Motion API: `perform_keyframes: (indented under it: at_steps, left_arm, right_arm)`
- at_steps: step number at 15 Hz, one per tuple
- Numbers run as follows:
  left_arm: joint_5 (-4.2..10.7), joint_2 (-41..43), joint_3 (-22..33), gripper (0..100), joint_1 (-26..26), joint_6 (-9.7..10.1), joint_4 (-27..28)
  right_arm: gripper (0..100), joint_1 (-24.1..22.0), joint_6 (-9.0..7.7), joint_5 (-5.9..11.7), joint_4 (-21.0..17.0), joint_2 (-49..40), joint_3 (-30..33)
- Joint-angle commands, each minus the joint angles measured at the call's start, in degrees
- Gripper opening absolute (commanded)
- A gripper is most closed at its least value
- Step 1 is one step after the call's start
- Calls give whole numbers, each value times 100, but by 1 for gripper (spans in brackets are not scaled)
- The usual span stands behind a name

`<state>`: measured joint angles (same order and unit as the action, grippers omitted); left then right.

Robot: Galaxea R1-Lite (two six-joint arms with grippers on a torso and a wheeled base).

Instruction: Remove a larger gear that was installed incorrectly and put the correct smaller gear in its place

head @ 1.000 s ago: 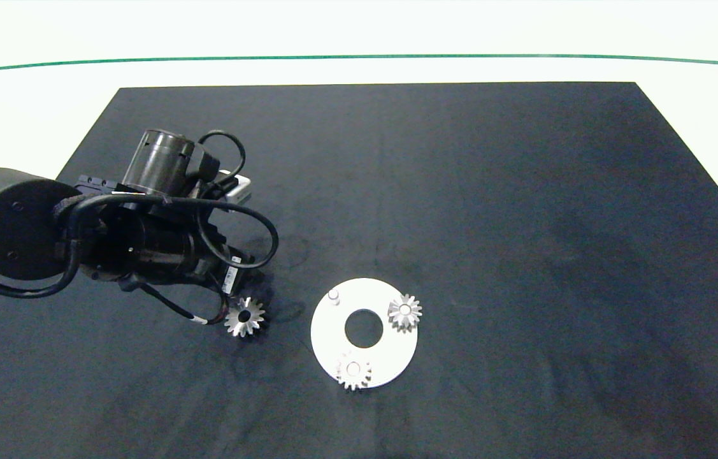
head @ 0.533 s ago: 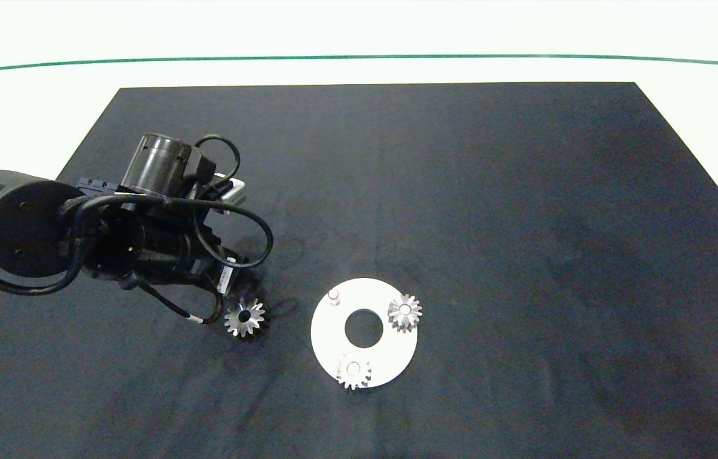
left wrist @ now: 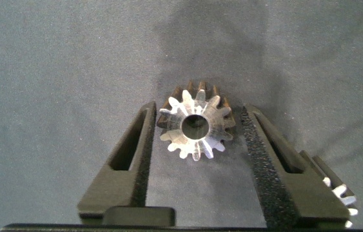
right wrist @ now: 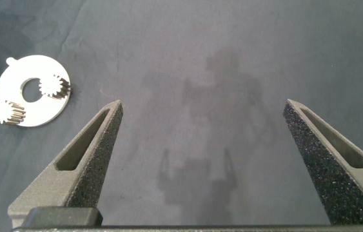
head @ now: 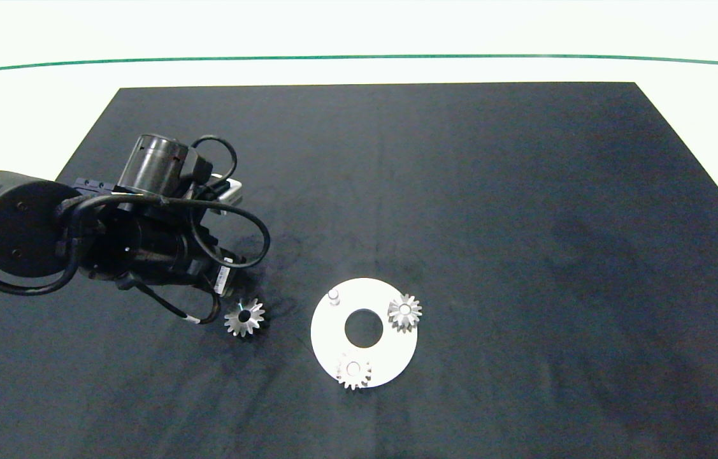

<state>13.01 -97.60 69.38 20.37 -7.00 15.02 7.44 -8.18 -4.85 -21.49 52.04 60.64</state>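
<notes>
Slippage is the risk: the left claw (left wrist: 197,164) stands open astride a small silver toothed metal gear (head: 244,317), lower left of centre on the black worktop (head: 524,223), pads not touching; an off-centre squeeze on its teeth could tilt it.

We see our left gripper (left wrist: 197,171) spread open over the dark surface (left wrist: 52,71), its two foam-lined fingers (left wrist: 126,154) flanking a silver gear (left wrist: 195,126) that lies between them. Part of another gear (left wrist: 337,191) peeks out behind one finger.
</notes>
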Motion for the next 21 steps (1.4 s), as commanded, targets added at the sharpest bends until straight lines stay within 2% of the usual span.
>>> perform_keyframes:
  at_steps: [1, 13, 17, 21]
  left_arm:
    - [9, 22, -3, 44, 2, -3, 10]
    - [9, 224, -38, 20, 72, 41, 27]
    - [18, 1023, -390, 19, 670, -3, 107]
    - [35, 1120, -416, 19, 1074, 5, 203]
  right_arm:
    - [100, 3, -8, -7, -13, -1, 1]
    - [100, 3, -8, -7, -13, -10, 1]
    - [100, 3, -8, -7, -4, -1, 1]
    - [100, 3, -8, -7, 31, -1, 1]
